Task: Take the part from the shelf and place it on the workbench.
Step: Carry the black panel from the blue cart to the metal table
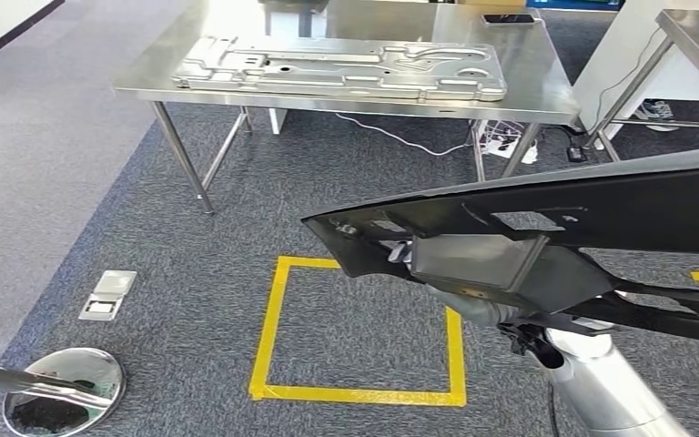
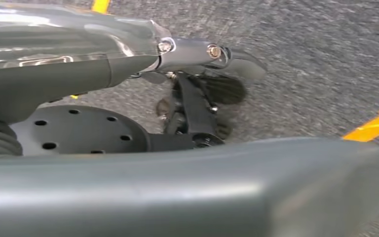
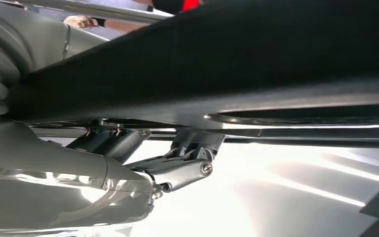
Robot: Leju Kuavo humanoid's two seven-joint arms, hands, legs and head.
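Right robot hand [image 1: 473, 264] clamped under a large black part [image 1: 601, 205], carried level above grey carpet, well short of the steel worktop [image 1: 546, 91]. Left robot hand [image 2: 197, 98] hanging with fingers curled, holding nothing.

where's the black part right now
In the head view the black part is held up by the right hand on the right side, above the carpet just right of the yellow floor square, short of the steel workbench.

workbench [image 1: 546, 96] ahead, metal plate [image 1: 341, 68] on it, part [image 1: 546, 214] nearer
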